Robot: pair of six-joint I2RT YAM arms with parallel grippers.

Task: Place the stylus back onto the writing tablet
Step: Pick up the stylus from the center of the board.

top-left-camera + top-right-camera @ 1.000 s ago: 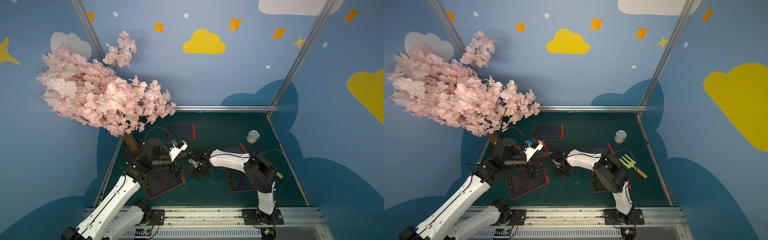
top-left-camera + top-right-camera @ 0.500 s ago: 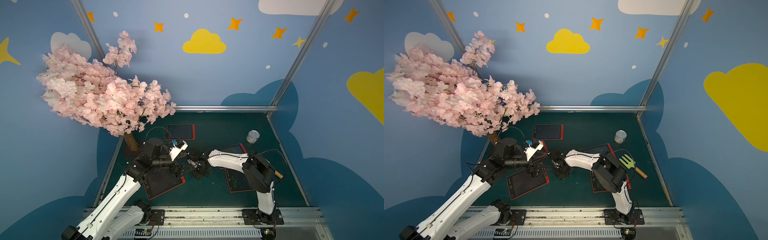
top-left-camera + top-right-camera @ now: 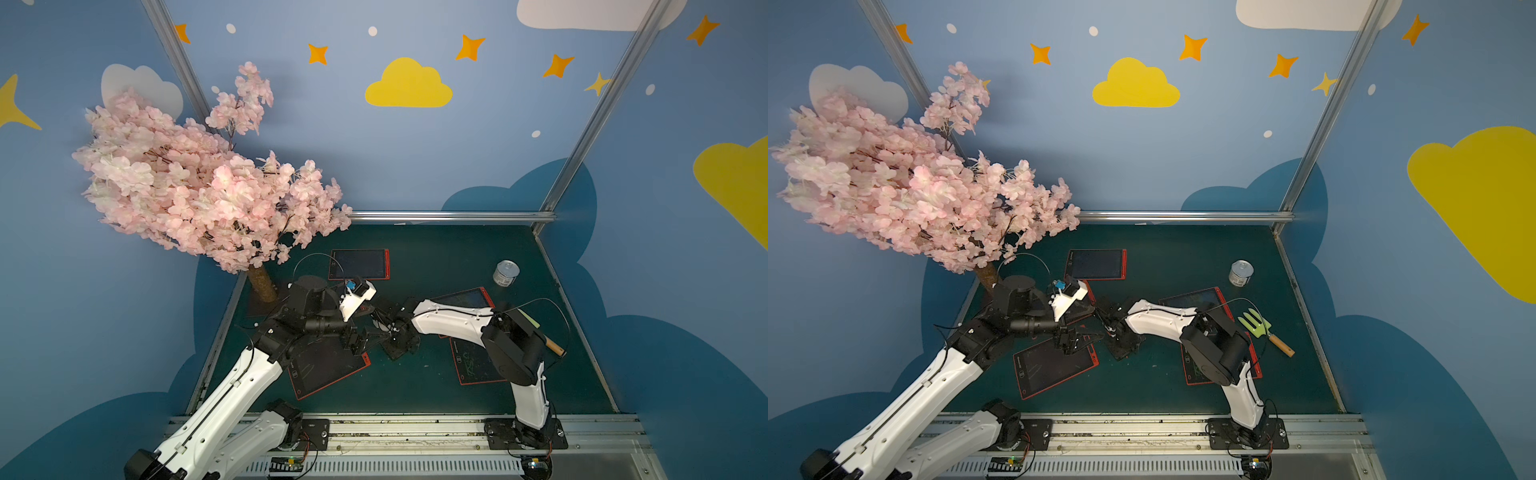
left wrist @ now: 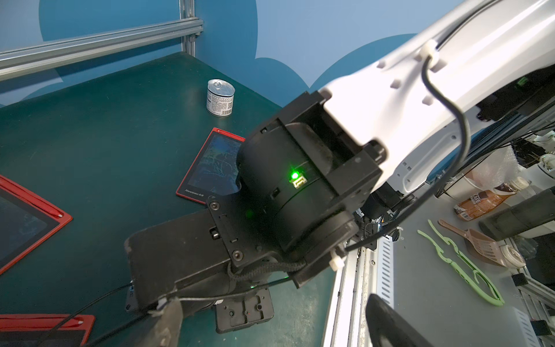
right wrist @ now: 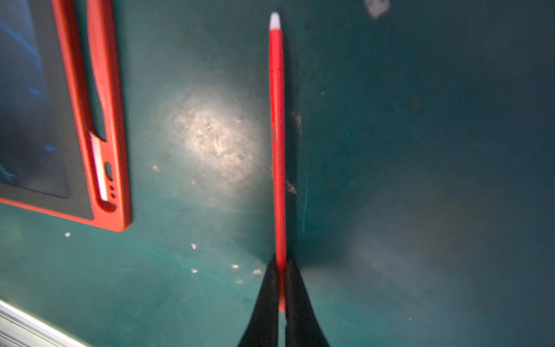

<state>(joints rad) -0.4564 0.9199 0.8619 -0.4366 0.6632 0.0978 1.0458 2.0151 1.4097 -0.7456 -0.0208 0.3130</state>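
The biggest thing is the pink tree point(image 3: 199, 195), well off to the side and not in the way. Under everything is the green table point(image 3: 436, 257). Several red tablets point(image 3: 359, 264) lie flat on it. The left gripper point(image 3: 360, 341) is spread wide and holds nothing. It sits very close to the right one near the middle, so the two could bump. In the right wrist view one tablet point(image 5: 120, 168) is just beside the stylus. It has a long slot point(image 5: 99, 99) in its red edge, and that looks like the stylus's home. A can point(image 3: 506, 273) and a green fork point(image 3: 1256, 324) are well apart from all this. Smallest is the stylus point(image 5: 277, 120), red and thin with a white tip. The right gripper point(image 5: 281, 264) pinches it tight near the back end. The tip points away over bare table, not on the tablet yet. The stylus is likely light, stiff and smooth, so it could swing or slip when held by the end like this. A hold nearer the middle would be steadier. The slot is narrow, so the stylus must line up with it well.
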